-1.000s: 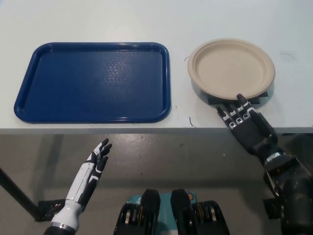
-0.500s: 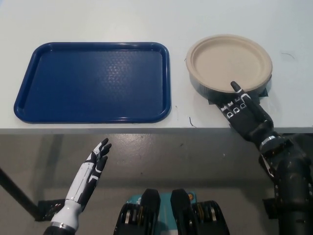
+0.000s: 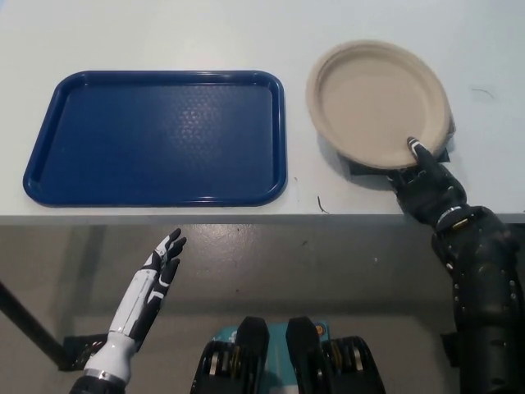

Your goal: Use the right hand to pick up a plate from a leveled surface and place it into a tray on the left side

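Observation:
A beige paper plate (image 3: 377, 100) sits at the table's right on a low black stand (image 3: 358, 168). My black right hand (image 3: 426, 182) grips the plate's near right rim, with the thumb lying over the edge and the other fingers hidden beneath it. The plate looks slightly tilted up at its far side. To the left, the blue tray (image 3: 156, 135) lies flat with nothing in it. My white left hand (image 3: 154, 283) hangs open below the table's front edge, at the lower left.
The white table (image 3: 164, 33) extends behind the tray and plate. Its front edge (image 3: 246, 218) runs across the middle of the view, with grey floor below. A narrow strip of bare table separates the tray and the plate.
My right hand has slid forward under the plate's near rim and closed, thumb now on top. The plate has shifted a little left and away. The left hand has stayed put.

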You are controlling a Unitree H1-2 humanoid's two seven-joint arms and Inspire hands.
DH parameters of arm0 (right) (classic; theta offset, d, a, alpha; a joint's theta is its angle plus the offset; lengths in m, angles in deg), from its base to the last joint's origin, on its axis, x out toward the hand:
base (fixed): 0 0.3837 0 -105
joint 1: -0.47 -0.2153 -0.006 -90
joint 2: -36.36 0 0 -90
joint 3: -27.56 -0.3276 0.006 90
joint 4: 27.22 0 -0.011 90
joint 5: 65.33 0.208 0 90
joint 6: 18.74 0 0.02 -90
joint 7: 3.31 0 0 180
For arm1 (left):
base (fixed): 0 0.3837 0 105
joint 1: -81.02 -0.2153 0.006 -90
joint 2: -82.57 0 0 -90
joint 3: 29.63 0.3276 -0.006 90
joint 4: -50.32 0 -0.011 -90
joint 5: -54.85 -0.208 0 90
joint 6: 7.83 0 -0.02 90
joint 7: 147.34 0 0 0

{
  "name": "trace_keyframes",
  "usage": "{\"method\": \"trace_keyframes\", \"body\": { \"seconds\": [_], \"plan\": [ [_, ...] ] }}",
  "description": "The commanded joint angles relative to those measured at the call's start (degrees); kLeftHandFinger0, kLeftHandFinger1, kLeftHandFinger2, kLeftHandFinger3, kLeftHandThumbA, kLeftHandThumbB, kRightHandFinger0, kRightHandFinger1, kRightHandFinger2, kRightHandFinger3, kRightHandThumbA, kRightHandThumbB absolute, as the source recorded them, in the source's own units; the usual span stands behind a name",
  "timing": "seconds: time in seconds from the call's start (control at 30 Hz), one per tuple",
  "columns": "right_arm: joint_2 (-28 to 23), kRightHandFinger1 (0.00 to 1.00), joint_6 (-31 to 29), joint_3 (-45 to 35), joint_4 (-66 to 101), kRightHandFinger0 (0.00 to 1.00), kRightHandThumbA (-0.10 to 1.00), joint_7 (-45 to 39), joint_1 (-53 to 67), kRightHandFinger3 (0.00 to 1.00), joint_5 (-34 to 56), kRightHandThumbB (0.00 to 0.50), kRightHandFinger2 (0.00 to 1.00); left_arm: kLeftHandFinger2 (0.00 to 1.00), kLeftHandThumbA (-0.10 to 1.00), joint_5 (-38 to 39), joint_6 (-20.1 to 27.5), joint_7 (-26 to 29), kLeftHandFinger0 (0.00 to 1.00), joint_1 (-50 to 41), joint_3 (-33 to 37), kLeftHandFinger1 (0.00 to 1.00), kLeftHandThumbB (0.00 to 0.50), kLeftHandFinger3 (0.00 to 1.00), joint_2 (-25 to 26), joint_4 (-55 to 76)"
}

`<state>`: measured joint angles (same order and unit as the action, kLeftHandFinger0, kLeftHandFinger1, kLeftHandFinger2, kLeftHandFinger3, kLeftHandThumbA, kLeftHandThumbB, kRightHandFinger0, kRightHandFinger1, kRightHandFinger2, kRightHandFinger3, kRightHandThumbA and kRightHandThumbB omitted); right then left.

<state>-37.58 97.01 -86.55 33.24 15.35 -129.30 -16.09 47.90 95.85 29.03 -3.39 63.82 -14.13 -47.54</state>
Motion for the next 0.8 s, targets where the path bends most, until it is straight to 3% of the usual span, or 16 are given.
{"method": "trace_keyframes", "body": {
  "seconds": [0.0,0.2,0.23,0.27,0.33,0.43,0.47,0.5,0.53,0.57,0.6,0.63,0.7,0.77],
  "plan": [
    [0.2,0.19,0.1,-0.6,1.0,0.0,-0.05,2.4,-1.8,0.6,-2.5,0.0,0.55,1.0,1.0,1.0,2.2,-0.9,1.0,1.3,-0.1,1.0,0.076,1.0,0.9,1.0],
    [0.1,0.19,0.2,0.1,2.2,0.0,-0.09,1.3,-1.0,0.67,-4.0,0.0,0.56,1.0,1.0,0.6,1.7,-0.9,1.0,1.5,-0.1,1.0,0.067,1.0,0.7,1.3],
    [0.3,0.19,0.6,0.4,3.7,0.0,-0.1,1.3,-0.6,0.73,-4.2,0.003,0.56,1.0,1.0,0.6,1.8,-0.9,1.0,1.5,-0.1,1.0,0.065,1.0,0.6,1.3],
    [0.4,0.11,0.7,0.4,4.2,0.0,-0.1,1.3,-0.4,0.82,-4.3,0.053,0.49,1.0,1.0,0.6,1.9,-0.8,1.0,1.5,-0.2,1.0,0.064,1.0,0.6,1.3],
    [0.8,0.11,1.2,1.3,8.5,0.0,-0.1,1.7,0.8,1.0,-3.7,0.012,0.57,1.0,1.0,0.9,2.3,-0.9,1.0,1.5,-0.2,1.0,0.059,1.0,0.6,1.1],
    [0.5,0.1,1.2,4.4,15.4,0.0,-0.1,2.3,2.9,0.93,-3.8,0.028,0.64,1.0,1.0,1.1,2.2,-0.9,1.0,1.5,-0.3,1.0,0.06,1.0,0.5,1.0],
    [0.1,0.1,1.2,6.3,18.6,0.0,-0.1,3.6,3.5,1.0,-2.6,0.032,0.65,1.0,1.0,1.2,2.1,-1.0,1.0,1.9,-0.5,1.0,0.06,1.0,0.7,0.9],
    [-0.3,0.09,1.2,7.7,21.1,0.0,-0.1,4.2,4.1,1.0,-1.9,0.039,0.65,1.0,1.0,1.1,2.2,-0.9,1.0,1.9,-0.5,1.0,0.06,1.0,0.7,0.8],
    [-0.9,0.09,1.2,9.5,24.0,0.0,-0.1,5.3,4.8,0.64,-1.2,0.059,0.64,1.0,1.0,1.1,2.2,-0.9,1.0,2.0,-0.6,1.0,0.059,1.0,0.7,0.8],
    [-1.7,0.1,1.2,11.4,26.4,0.0,-0.1,6.7,5.3,0.61,-0.1,0.065,0.63,1.0,1.0,1.1,2.4,-0.9,1.0,2.0,-0.6,1.0,0.057,1.0,0.7,0.7],
    [-2.4,0.11,1.2,13.1,28.6,0.0,-0.1,8.5,5.8,0.69,1.5,0.068,0.63,1.0,1.0,1.0,2.4,-0.9,1.0,1.9,-0.6,1.0,0.055,1.0,0.8,0.7],
    [-3.0,0.12,1.2,14.8,31.0,0.0,-0.1,10.3,6.2,0.71,3.0,0.068,0.61,1.0,1.0,0.9,2.5,-0.9,1.0,1.8,-0.6,1.0,0.049,1.0,0.8,0.7],
    [-4.1,0.14,1.2,17.6,34.8,0.0,-0.1,12.3,7.1,1.0,5.5,0.062,0.6,1.0,1.0,1.2,2.4,-1.0,1.0,1.7,-0.5,1.0,0.049,1.0,0.7,0.7],
    [-4.8,0.15,1.2,19.8,37.8,0.0,-0.1,14.1,7.6,1.0,7.4,0.053,0.59,1.0,1.0,1.6,2.1,-1.3,1.0,1.7,-0.5,1.0,0.055,1.0,0.7,0.8]
  ]
}}
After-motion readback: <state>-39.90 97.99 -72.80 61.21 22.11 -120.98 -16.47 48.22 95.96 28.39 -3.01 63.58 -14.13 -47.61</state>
